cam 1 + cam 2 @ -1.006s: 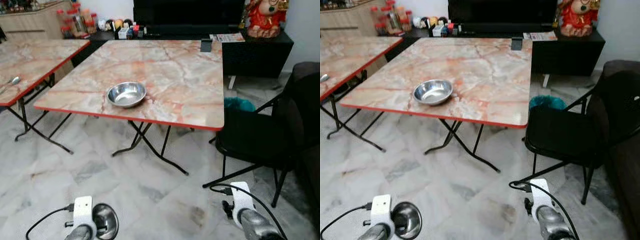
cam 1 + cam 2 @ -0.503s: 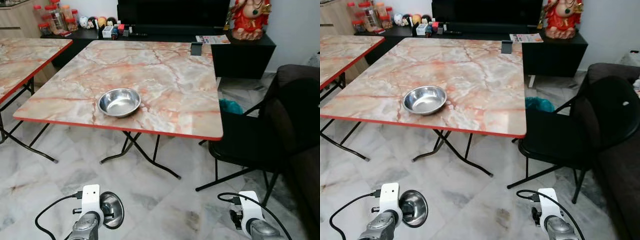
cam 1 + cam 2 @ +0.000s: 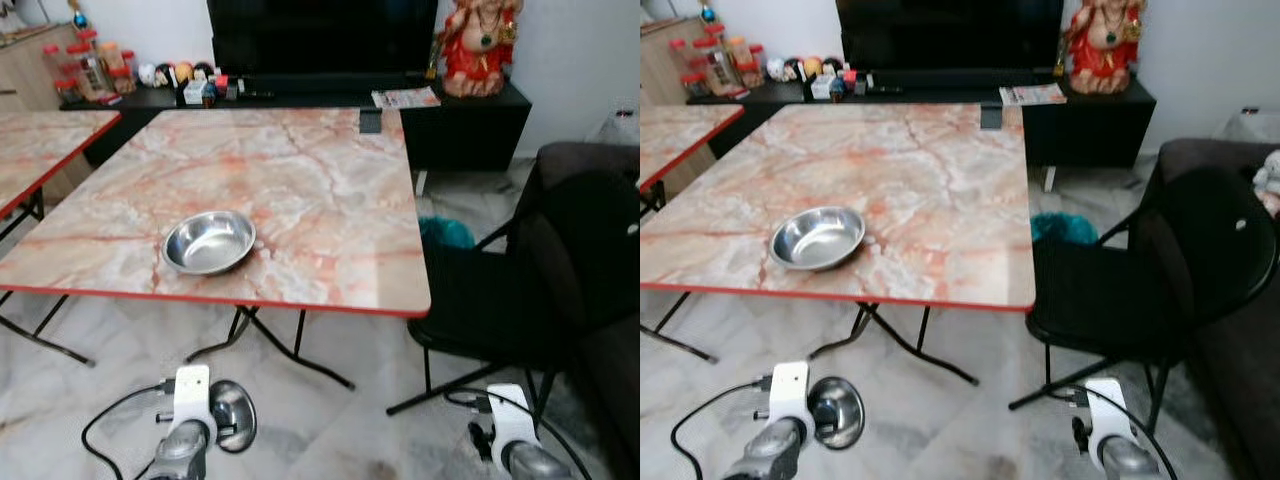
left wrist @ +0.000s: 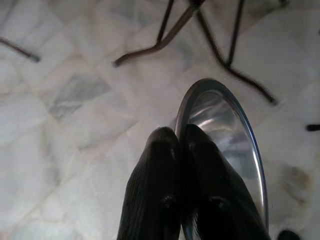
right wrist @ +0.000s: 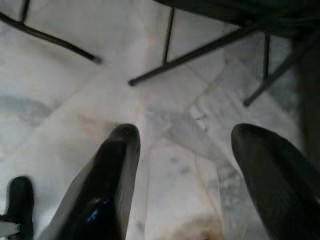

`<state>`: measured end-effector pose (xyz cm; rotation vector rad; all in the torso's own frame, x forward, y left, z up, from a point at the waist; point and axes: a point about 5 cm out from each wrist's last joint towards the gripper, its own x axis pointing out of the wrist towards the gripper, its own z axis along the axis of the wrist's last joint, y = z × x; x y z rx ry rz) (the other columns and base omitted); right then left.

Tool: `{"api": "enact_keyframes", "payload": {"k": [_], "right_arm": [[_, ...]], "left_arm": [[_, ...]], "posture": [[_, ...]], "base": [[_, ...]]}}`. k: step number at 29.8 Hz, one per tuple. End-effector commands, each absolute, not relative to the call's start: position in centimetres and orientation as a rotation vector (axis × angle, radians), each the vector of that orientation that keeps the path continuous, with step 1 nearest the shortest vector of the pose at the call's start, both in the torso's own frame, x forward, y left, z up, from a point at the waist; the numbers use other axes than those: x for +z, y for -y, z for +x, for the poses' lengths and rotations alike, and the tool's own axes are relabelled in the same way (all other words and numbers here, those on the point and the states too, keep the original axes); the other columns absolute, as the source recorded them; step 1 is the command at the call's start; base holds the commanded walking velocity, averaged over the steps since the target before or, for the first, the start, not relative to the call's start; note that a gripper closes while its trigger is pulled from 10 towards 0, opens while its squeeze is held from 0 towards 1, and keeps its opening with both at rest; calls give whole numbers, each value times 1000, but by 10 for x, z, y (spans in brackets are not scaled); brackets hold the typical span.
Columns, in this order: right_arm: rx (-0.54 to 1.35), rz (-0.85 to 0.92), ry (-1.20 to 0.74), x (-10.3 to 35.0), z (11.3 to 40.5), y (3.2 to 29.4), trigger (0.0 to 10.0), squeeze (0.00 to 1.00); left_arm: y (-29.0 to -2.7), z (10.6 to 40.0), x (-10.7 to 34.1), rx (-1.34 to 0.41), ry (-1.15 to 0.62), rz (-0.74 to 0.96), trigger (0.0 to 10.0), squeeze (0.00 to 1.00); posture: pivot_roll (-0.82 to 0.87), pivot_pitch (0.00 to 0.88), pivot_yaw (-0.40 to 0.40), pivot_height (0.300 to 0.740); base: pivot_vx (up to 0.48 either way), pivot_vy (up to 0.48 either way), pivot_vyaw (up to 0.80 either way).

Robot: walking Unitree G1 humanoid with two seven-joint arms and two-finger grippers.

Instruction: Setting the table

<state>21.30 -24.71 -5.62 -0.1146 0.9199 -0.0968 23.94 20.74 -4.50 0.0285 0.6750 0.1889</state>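
Note:
A steel bowl [image 3: 208, 241] rests near the front edge of the marble-patterned folding table [image 3: 320, 190]. My left gripper [image 4: 180, 137] is shut on the rim of a second steel bowl [image 3: 232, 415], carried low above the floor in front of the table. In the left wrist view that held bowl [image 4: 225, 135] stands on edge between the black fingers [image 4: 157, 170]. My right gripper [image 5: 182, 140] hangs open over the floor tiles, nothing between its fingers; its arm [image 3: 515, 450] is at the lower right.
A black chair [image 3: 520, 290] stands at the table's right side, with a dark sofa [image 3: 610, 350] behind it. A second marble table [image 3: 40, 150] is at the left. A black TV cabinet [image 3: 330, 95] with jars and a red figurine lines the back wall.
The camera has come closer to the table and shifted right, so the table and bowl sit lower and further left. The left gripper still holds its bowl.

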Motion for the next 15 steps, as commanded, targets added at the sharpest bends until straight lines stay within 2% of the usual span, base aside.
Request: {"api": "enact_keyframes", "payload": {"k": [1,13,15], "right_arm": [[-98,-113,-915,-55,214,248,10000,0],[-95,-110,-912,-55,218,243,10000,0],[-88,-109,-906,-53,222,239,10000,0]], "left_arm": [[-207,238,-47,187,-687,33,10000,0],[-213,240,-44,241,-676,83,10000,0],[-235,245,-32,391,-593,106,10000,0]], "posture": [[-82,26,19,740],[-81,31,18,740],[-75,34,14,740]], "base": [[0,0,0],[0,0,0],[0,0,0]]}}
